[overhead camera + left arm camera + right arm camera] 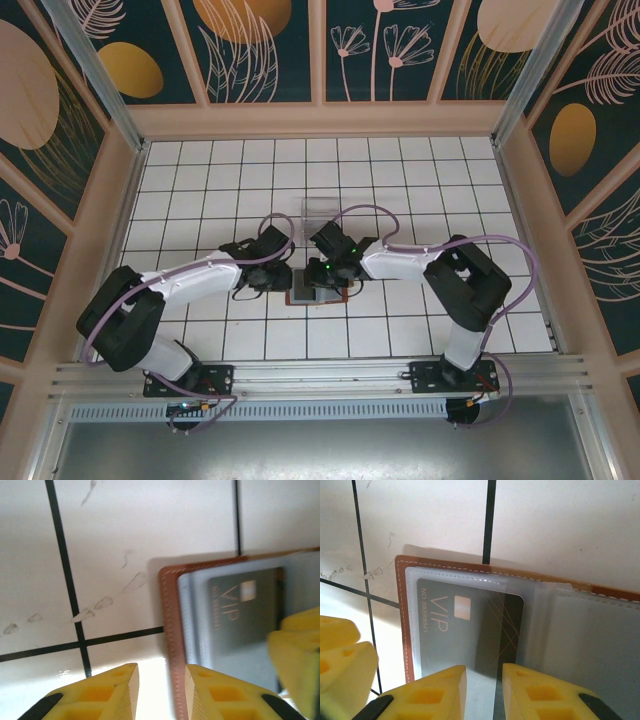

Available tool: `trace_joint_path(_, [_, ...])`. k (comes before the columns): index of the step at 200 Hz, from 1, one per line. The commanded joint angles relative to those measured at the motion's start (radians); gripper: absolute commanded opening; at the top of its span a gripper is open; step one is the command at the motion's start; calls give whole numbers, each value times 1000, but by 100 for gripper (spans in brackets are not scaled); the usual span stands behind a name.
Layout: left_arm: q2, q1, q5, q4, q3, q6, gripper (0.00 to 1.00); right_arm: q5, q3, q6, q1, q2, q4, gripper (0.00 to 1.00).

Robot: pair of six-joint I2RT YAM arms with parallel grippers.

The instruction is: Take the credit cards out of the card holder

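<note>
Left gripper (pixel 161 669): jaws parted by a narrow gap, nothing seen between them. White tile and the brown stitched edge of the card holder (pixel 170 610) show through the gap. The holder lies open and flat on the tiled table (pixel 420 190), at centre between the two arms and nearer their bases than the clear acrylic stand (pixel 322 212). From this gripper the holder runs off to the right. One finger sits over the leather border; cannot tell if it touches.

Dark card (pixel 470 625): inside a clear sleeve on the holder's grey-blue lining, just in from the stitched end. No other credit cards made out.

Right gripper (pixel 484 670): jaws also narrowly parted, nothing seen clamped, hovering directly over the card's near end. Judging by the lettering, the card's long axis runs straight toward these fingers. Contact not clear. Judged the better-placed arm for the pull; the left looks placed to pin the leather.

Writing: "VIP" in pale gold, turned sideways. Beside it "NO" and a row of digits, too soft to read surely. Pale chip square by the letters. No bank or maker's name legible.
</note>
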Motion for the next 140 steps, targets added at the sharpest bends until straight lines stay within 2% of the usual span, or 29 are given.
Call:
trace_joint_path(1, [-19,-3,30,25,26,-24,33,0,-23,17,-11,-43,12,27])
trace_joint_path(21, [7,-3,72,57,26,-29,34,-3,-25,19,-14,-52,12,27])
trace_joint_path(96, [95,-3,91,89,11,-11,33,-12,-28,21,-24,-57,16,27])
trace_joint_path(140, [127,-3,50,68,-2,4,31,-18,-35,20,-42,-34,22,27])
